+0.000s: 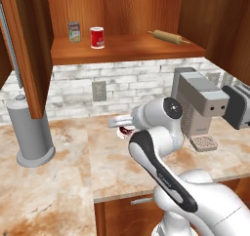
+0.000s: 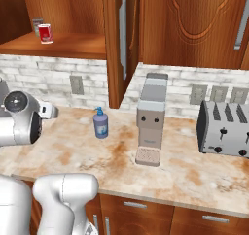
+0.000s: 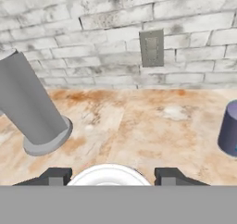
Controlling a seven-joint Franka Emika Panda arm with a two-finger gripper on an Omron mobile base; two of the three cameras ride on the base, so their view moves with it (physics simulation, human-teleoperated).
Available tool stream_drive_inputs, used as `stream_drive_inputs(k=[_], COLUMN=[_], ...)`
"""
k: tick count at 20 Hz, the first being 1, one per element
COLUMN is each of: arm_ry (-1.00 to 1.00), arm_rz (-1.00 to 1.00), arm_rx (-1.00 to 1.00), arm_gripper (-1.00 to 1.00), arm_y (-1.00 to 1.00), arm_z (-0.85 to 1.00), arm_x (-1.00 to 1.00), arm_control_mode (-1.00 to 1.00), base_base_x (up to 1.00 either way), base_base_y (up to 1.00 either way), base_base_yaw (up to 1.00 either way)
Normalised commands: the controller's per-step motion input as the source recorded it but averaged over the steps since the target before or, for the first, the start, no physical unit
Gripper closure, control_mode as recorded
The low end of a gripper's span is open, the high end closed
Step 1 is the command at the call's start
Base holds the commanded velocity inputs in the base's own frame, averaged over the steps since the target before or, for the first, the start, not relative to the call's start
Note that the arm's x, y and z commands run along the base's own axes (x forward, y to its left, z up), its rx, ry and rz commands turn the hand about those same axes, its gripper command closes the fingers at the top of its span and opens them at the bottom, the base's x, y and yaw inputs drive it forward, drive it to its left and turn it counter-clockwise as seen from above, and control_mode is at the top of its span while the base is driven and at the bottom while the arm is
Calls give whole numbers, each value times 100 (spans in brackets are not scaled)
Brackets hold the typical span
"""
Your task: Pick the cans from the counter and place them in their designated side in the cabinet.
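Jaws stood to either side of a round white can top in the hand view, the gripper (image 3: 109,177) straddling the dark red can (image 3: 109,176) with both fingertips (image 3: 54,177) level at its rim; whether the pads were actually pressing its sides could not be told. Beyond that can in this view lay the counter (image 3: 139,126), a grey cylinder (image 3: 32,109) off to one side and the blue soap bottle (image 3: 230,128) to the other, both well apart from it. From the left base view, the same can (image 1: 126,130) showed as a dark sliver just under the white wrist, low over the counter (image 1: 58,181), while the bright red can (image 1: 97,37) already stood on the shelf of the cabinet (image 1: 127,47), just beside a pale greenish-labelled can (image 1: 73,31) and well apart from a rolling pin (image 1: 167,36). The right base view showed that shelved can (image 2: 45,33) high above the counter (image 2: 185,171). To do this step well, the grasp should probably be squared and firm before lifting straight up, then carried to the shelf beside its red partner.
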Motion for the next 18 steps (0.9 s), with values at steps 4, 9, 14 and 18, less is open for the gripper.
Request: stream_drive_inputs(k=[4, 9, 14, 18], arm_ry=[-1, 0, 0, -1], arm_rz=[0, 0, 0, 0], arm_rx=[1, 1, 1, 1], arm_gripper=[100, 100, 100, 100], arm_y=[-7, -2, -5, -7], arm_z=[29, 29, 35, 40], arm_x=[-48, -45, -24, -21], arm_control_mode=[-100, -100, -100, -100], base_base_x=[0, 0, 0, 0], base_base_y=[0, 0, 0, 0], base_base_yaw=[0, 0, 0, 0])
